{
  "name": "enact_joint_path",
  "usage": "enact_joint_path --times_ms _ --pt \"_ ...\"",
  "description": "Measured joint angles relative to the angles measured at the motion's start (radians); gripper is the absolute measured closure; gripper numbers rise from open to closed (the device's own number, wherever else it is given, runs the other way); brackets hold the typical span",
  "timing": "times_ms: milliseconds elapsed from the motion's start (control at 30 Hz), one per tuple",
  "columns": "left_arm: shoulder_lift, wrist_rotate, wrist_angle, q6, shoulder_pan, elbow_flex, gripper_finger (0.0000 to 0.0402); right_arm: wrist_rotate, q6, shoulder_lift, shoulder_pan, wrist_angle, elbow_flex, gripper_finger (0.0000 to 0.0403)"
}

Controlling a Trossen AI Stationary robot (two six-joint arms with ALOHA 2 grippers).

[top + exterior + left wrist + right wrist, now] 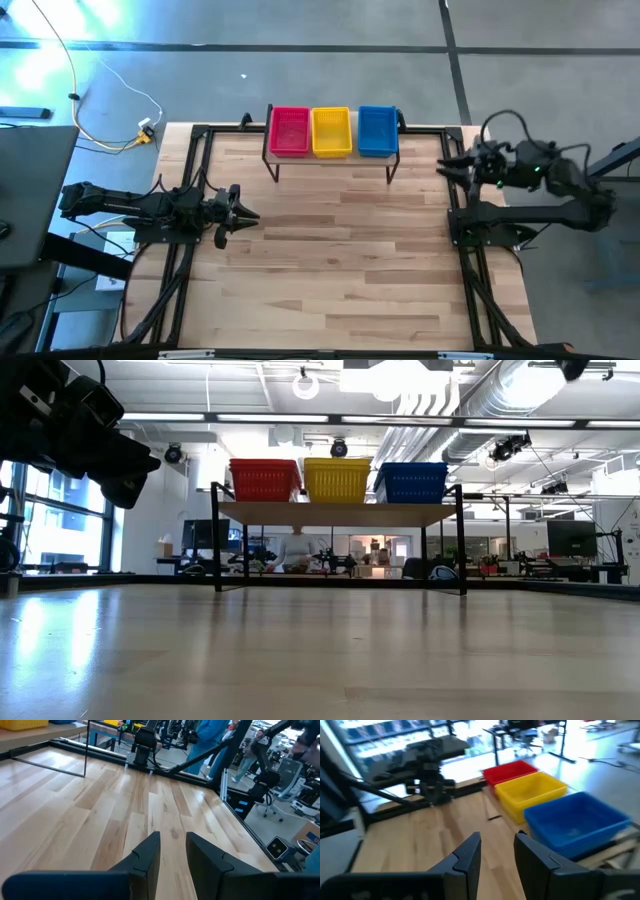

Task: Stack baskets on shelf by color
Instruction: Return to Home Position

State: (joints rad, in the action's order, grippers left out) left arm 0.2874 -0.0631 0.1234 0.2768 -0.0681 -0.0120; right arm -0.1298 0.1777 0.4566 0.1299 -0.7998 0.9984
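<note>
A red basket (290,131), a yellow basket (332,132) and a blue basket (377,130) stand side by side on the shelf (330,158) at the table's far edge. In the low view the red (265,479), yellow (338,479) and blue (412,482) baskets rest by their bottoms on the plank (340,512). Whether each is a single basket or a stack does not show. My left gripper (250,213) hovers over the table's left part, open and empty. My right gripper (444,164) hangs near the shelf's right end, open and empty (497,845).
Black frame rails run along the table's left (170,270) and right (480,290) sides. The wide wooden tabletop (340,270) lies between the arms. People and office furniture (220,745) show in the room beyond the table.
</note>
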Motion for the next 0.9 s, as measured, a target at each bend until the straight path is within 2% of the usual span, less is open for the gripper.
enact_joint_path --times_ms 200,433,567,767,900 --pt "0.000 0.000 0.000 0.000 0.000 0.000 0.0316 0.077 0.038 -0.164 0.000 0.216 -0.294 0.0299" --pt "0.000 0.000 0.000 0.000 0.000 0.000 0.0316 0.087 0.134 -0.302 0.000 0.366 -0.538 0.0299" --pt "0.000 0.000 0.000 0.000 0.000 0.000 0.0316 0.086 0.140 -0.356 0.000 0.416 -0.630 0.0299" --pt "0.000 0.000 0.000 0.000 0.000 0.000 0.0316 0.086 0.136 -0.419 0.000 0.437 -0.696 0.0299" --pt "0.000 0.000 0.000 0.000 0.000 -0.001 0.0316 0.078 0.151 -0.453 0.000 0.517 -0.758 0.0299"
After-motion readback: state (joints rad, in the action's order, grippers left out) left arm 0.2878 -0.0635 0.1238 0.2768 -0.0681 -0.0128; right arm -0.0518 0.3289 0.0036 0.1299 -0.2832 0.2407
